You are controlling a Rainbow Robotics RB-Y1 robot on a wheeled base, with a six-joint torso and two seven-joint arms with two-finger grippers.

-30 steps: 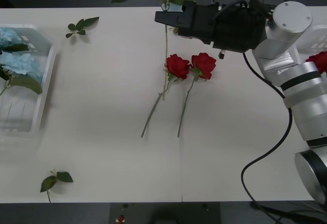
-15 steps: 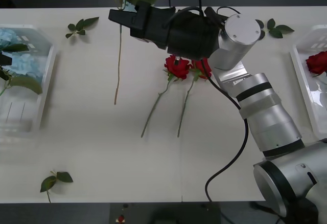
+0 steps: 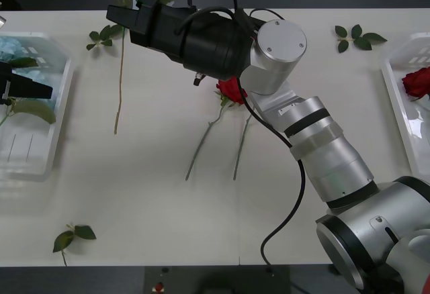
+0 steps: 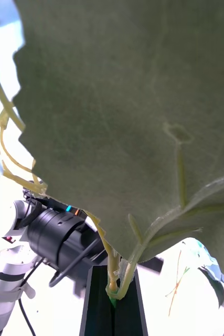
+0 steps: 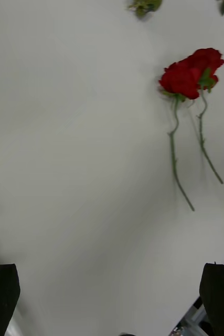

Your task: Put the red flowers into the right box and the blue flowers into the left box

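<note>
Careful: in the front view your right gripper [image 3: 124,17] is clenched on a blue flower's stem [image 3: 120,86], which dangles over the counter [image 3: 134,193] short of the left box [image 3: 59,116]; it could snag the rim. Right wrist view: big leaf [image 4: 132,105], stem pinched. Left wrist view: left gripper [image 5: 112,294] spread wide, red flowers [image 5: 190,79] lying beyond.
</note>
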